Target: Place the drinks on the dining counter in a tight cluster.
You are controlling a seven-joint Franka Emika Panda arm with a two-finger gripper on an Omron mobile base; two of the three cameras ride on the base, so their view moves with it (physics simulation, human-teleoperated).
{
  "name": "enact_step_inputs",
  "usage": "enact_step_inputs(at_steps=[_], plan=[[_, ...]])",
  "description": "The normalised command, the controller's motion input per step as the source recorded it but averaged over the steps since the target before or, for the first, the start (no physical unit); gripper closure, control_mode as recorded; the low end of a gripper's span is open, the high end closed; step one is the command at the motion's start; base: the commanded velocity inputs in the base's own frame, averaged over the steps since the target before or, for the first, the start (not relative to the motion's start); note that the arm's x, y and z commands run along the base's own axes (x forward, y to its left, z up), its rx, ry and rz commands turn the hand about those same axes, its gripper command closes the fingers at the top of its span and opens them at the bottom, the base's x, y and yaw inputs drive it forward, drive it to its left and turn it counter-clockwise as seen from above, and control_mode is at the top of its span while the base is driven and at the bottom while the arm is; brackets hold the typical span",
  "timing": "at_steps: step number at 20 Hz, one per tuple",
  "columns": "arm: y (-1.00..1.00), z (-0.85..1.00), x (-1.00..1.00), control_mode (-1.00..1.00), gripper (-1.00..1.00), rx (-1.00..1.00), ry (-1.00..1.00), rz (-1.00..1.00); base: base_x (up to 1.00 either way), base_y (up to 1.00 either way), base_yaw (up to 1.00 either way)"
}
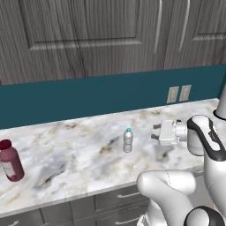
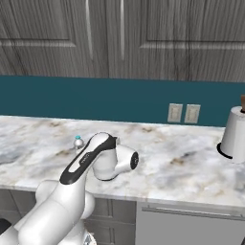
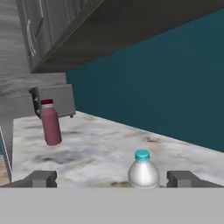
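A marble surface [image 1: 79, 150] runs under a teal backsplash [image 1: 88, 95] and grey cabinets [image 1: 88, 35]. The water bottle [image 1: 128, 140] stands upright near the middle of the surface, clear with a blue cap. The gripper [image 1: 153, 132] lies level just beside it on the right, pointing at it without touching; its fingers [image 3: 41, 179] stand wide apart, and in the hand view the bottle sits low between them. The juice bottle [image 1: 10, 161] stands upright well apart to the left, near the surface's front edge. Behind it, in the hand view, a grey toaster [image 3: 53, 101] sits by the wall. Two outlets [image 1: 178, 94] are set in the backsplash, and a paper towel roll [image 2: 234, 134] stands far right.
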Motion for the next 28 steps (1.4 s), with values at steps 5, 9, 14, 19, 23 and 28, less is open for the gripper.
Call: enact_step_inputs(at_steps=[5,9,14,19,23,28], plan=[[0.0,0.0,0.0,1.0,-1.0,0.0,0.0,0.0,0.11,-0.02,0.06],[0.0,0.0,0.0,1.0,-1.0,0.0,0.0,0.0,0.0,0.0,0.0],[0.0,-0.01,0.01,-1.0,-1.0,0.0,0.0,0.0,0.0,0.0,0.01],[-0.09,-0.09,0.17,-1.0,-1.0,0.01,0.0,0.07,0.0,0.0,0.0],[-0.02,-0.18,0.24,-1.0,-1.0,0.0,0.0,0.13,0.0,0.0,0.0],[0.0,-0.18,0.32,-1.0,-1.0,0.0,-0.01,0.12,0.0,0.0,0.0]])
